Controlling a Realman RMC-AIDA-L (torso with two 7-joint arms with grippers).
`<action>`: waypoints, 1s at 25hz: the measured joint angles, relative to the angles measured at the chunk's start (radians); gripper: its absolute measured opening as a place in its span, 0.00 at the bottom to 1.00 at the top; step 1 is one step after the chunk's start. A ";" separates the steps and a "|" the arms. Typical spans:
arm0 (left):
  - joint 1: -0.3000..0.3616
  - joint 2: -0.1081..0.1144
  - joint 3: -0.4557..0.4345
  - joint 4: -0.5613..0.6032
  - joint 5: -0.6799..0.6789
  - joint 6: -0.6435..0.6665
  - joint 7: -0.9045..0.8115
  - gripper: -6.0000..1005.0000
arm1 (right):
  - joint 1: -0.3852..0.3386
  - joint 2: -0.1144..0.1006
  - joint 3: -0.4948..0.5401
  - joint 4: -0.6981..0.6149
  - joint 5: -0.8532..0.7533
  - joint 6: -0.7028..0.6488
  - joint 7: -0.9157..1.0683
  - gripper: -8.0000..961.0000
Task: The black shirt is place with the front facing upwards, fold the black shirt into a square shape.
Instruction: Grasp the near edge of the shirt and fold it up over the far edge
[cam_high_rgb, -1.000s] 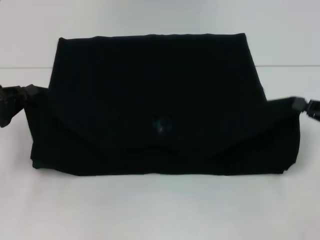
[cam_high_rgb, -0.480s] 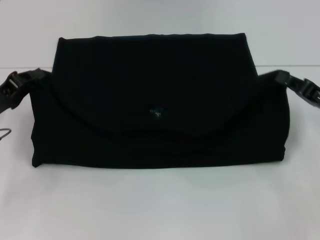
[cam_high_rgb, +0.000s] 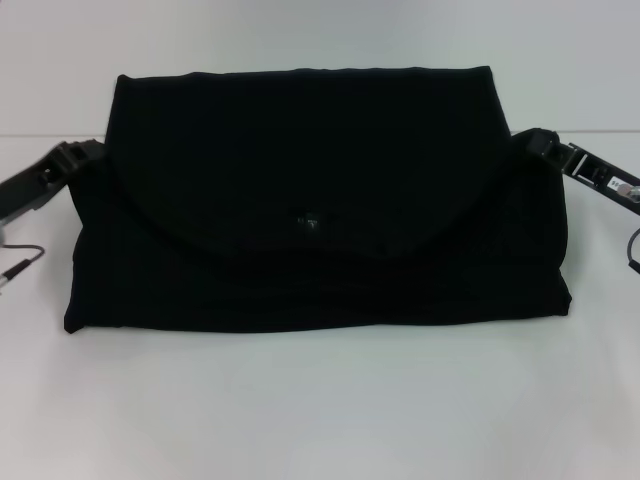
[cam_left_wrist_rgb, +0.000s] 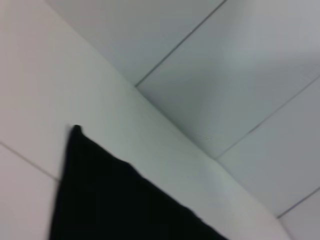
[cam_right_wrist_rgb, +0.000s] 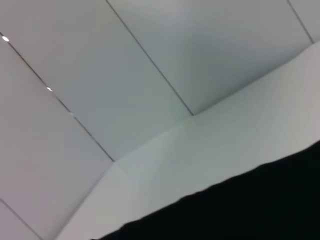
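We've carried the near flap farther up the black shirt (cam_high_rgb: 320, 200); left gripper (cam_high_rgb: 75, 158) and right gripper (cam_high_rgb: 545, 145) at its sides, fingers' grip unclear — fold nearly laid.

the shirt (cam_high_rgb: 310, 200) lies across the middle of the bench (cam_high_rgb: 320, 410), folded into a wide block, with a curved flap from the near edge being folded over its near half. the left hand (cam_high_rgb: 70, 160) is at the shirt's left edge, toward the far side, its arm running off to the left. the right hand (cam_high_rgb: 545, 145) is at the right edge, opposite it, its arm running off to the right. bare bench lies before and behind the shirt.
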 joint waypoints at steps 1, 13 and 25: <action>-0.005 -0.006 0.002 0.000 0.000 -0.025 0.014 0.04 | 0.004 0.000 -0.001 0.006 0.000 0.016 -0.006 0.09; -0.029 -0.039 0.016 0.001 -0.033 -0.142 0.071 0.04 | 0.026 0.004 -0.022 0.025 0.000 0.107 -0.042 0.09; -0.031 -0.048 0.031 0.004 -0.082 -0.146 0.180 0.26 | 0.040 0.004 -0.025 0.025 -0.002 0.135 -0.073 0.35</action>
